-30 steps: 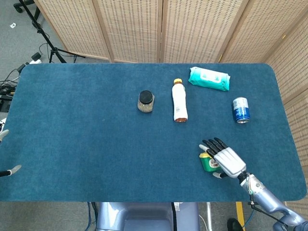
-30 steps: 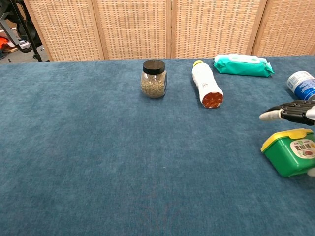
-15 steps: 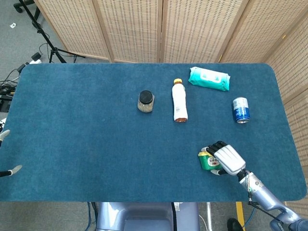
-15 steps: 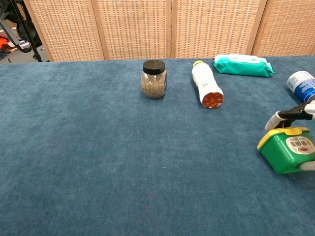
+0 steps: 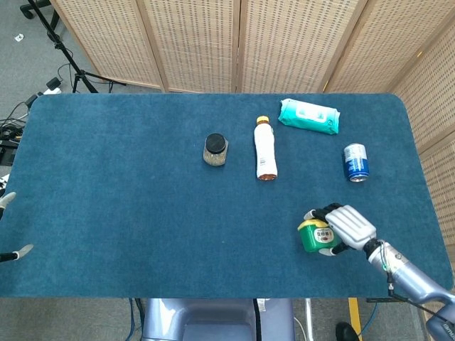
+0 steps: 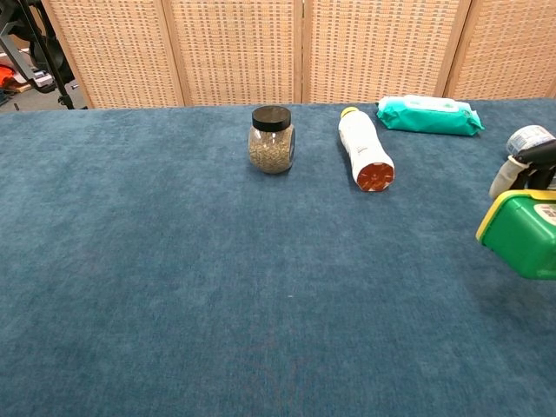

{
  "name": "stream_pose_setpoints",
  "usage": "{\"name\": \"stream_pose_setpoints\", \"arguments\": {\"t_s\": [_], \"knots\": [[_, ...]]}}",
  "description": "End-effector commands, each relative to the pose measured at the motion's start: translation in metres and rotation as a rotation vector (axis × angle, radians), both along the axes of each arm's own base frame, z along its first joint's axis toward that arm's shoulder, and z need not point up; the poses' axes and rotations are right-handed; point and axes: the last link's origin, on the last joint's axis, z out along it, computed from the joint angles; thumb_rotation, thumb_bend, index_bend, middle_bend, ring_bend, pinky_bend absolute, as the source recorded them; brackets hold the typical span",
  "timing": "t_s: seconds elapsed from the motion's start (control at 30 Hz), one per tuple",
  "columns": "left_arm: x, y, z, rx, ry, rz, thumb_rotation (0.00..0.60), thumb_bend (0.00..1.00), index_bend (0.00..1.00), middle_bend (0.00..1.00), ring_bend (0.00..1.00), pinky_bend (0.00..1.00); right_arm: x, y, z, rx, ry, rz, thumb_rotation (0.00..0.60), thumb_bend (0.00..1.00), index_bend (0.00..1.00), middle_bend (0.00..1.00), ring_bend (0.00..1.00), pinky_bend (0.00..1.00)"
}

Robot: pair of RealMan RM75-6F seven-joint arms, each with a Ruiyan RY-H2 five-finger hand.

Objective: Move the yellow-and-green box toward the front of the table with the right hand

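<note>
The yellow-and-green box (image 5: 311, 236) is a small green tub with a yellow lid. My right hand (image 5: 344, 227) grips it from the right, fingers curled over its top. In the chest view the box (image 6: 524, 233) hangs tilted above the cloth at the right edge, with fingertips (image 6: 504, 177) showing over its lid. It sits near the table's front right part. Only two fingertips (image 5: 15, 251) of my left hand show at the left edge of the head view, apart and holding nothing.
On the blue table (image 5: 128, 199) stand a black-lidded jar (image 5: 215, 149), a white bottle (image 5: 264, 148) lying down, a teal wipes pack (image 5: 308, 116) and a blue can (image 5: 355, 162). The can is close behind my right hand. Wicker screens (image 5: 242, 42) line the back.
My right hand closed its fingers over the box, then lifted it off the cloth and carried it slightly right. The left hand has not moved.
</note>
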Motion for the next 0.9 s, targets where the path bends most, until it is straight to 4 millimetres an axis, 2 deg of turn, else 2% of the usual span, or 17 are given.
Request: {"name": "stream_pose_setpoints", "arguments": {"t_s": [0.03,0.13,0.3,0.47,0.53,0.57,0.6,0.63,0.67,0.7,0.73,0.8,0.9], "knots": [[0.000,0.000,0.000,-0.002,0.001,0.001,0.600,0.00,0.00,0.00,0.00,0.00,0.021,-0.019,0.016,0.102,0.041,-0.125,0.600,0.89,0.43,0.48,0.40,0.27],[0.000,0.001,-0.001,-0.006,0.007,0.001,0.600,0.00,0.00,0.00,0.00,0.00,0.024,-0.026,0.010,0.183,0.100,-0.193,0.600,0.94,0.43,0.49,0.42,0.27],[-0.001,0.001,-0.002,-0.007,0.007,0.007,0.600,0.00,0.00,0.00,0.00,0.00,0.019,-0.034,-0.008,0.275,0.172,-0.290,0.600,0.95,0.43,0.49,0.42,0.27],[-0.001,0.002,-0.002,-0.010,0.006,0.010,0.600,0.00,0.00,0.00,0.00,0.00,0.015,-0.040,-0.014,0.278,0.179,-0.315,0.600,0.95,0.43,0.49,0.42,0.27],[-0.001,0.002,-0.002,-0.012,0.005,0.011,0.600,0.00,0.00,0.00,0.00,0.00,0.013,-0.042,-0.015,0.278,0.186,-0.322,0.600,0.93,0.43,0.44,0.40,0.27],[-0.001,0.002,-0.002,-0.012,0.005,0.010,0.600,0.00,0.00,0.00,0.00,0.00,0.012,-0.042,-0.016,0.279,0.189,-0.326,0.600,0.90,0.42,0.38,0.36,0.27],[-0.001,0.002,-0.002,-0.012,0.004,0.010,0.600,0.00,0.00,0.00,0.00,0.00,0.011,-0.042,-0.017,0.279,0.189,-0.332,0.600,0.79,0.36,0.25,0.25,0.26],[-0.001,0.002,-0.002,-0.011,0.003,0.010,0.600,0.00,0.00,0.00,0.00,0.00,0.010,-0.042,-0.018,0.278,0.189,-0.335,0.600,0.62,0.24,0.12,0.13,0.22],[-0.001,0.002,-0.001,-0.010,0.002,0.010,0.600,0.00,0.00,0.00,0.00,0.00,0.009,-0.043,-0.018,0.271,0.188,-0.335,0.600,0.49,0.16,0.05,0.06,0.18],[-0.002,0.002,-0.001,-0.009,0.001,0.010,0.600,0.00,0.00,0.00,0.00,0.00,0.008,-0.044,-0.018,0.262,0.186,-0.334,0.600,0.30,0.05,0.00,0.00,0.11],[-0.002,0.002,-0.001,-0.008,0.000,0.011,0.600,0.00,0.00,0.00,0.00,0.00,0.007,-0.046,-0.018,0.244,0.172,-0.330,0.600,0.15,0.01,0.00,0.00,0.05],[-0.002,0.002,0.000,-0.009,-0.001,0.011,0.600,0.00,0.00,0.00,0.00,0.00,0.007,-0.047,-0.018,0.218,0.143,-0.333,0.600,0.02,0.00,0.00,0.00,0.02],[-0.001,0.002,-0.001,-0.010,0.001,0.007,0.600,0.00,0.00,0.00,0.00,0.00,0.007,-0.050,-0.017,0.175,0.113,-0.321,0.600,0.00,0.00,0.00,0.00,0.00]]}}
